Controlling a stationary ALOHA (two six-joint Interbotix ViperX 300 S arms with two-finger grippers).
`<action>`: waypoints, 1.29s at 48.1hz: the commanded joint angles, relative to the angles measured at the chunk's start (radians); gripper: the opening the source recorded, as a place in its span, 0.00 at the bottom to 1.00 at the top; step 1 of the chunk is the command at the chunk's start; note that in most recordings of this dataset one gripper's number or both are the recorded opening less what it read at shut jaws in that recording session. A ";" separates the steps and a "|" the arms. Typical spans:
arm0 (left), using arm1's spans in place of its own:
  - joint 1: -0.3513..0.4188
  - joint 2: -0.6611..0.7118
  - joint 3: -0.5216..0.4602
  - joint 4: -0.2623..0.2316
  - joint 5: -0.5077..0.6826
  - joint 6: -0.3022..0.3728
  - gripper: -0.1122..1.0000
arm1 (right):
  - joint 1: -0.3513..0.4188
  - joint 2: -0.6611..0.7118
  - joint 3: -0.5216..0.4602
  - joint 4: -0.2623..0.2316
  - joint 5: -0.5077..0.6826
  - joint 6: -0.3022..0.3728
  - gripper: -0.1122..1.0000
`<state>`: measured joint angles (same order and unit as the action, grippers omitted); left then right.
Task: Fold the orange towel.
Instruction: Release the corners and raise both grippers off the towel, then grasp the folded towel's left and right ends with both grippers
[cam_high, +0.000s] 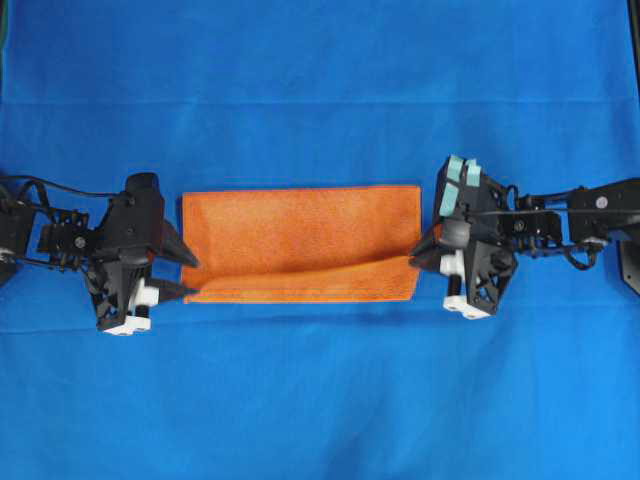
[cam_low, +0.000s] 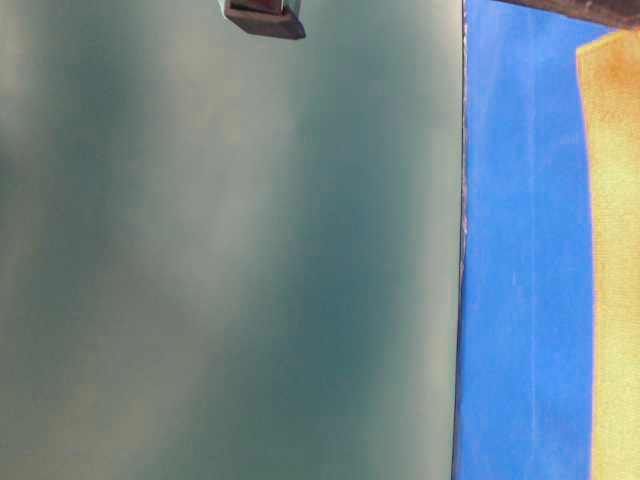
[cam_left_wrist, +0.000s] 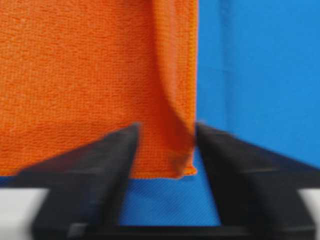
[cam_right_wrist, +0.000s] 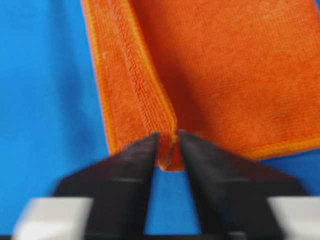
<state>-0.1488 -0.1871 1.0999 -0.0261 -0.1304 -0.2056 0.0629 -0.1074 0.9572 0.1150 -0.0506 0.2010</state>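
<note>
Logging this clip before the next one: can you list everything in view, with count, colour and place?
orange towel: one, bright orange, folded into a wide strip at the middle of the blue cloth, a loose fold along its near edge.
blue cloth: one, blue, covering the whole work surface.
left gripper: one, black with white parts, at the towel's left near corner, fingers apart astride the corner.
right gripper: one, black with white and teal parts, at the towel's right near corner, fingers narrowly apart around the hem.

Overhead looks straight down; both wrist views sit close behind their fingers, sharing the orange towel.
</note>
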 joint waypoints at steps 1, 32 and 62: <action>-0.003 -0.018 -0.015 -0.002 0.008 0.005 0.61 | 0.006 -0.009 -0.020 0.003 -0.006 0.002 0.48; 0.301 -0.170 -0.020 0.000 0.133 0.181 0.79 | -0.249 -0.100 -0.029 -0.101 -0.002 -0.017 0.66; 0.356 0.109 -0.028 0.000 0.000 0.204 0.76 | -0.281 0.086 -0.041 -0.120 -0.006 -0.011 0.65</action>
<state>0.2056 -0.0905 1.0907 -0.0261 -0.1197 0.0000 -0.2209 -0.0092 0.9189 -0.0061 -0.0506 0.1871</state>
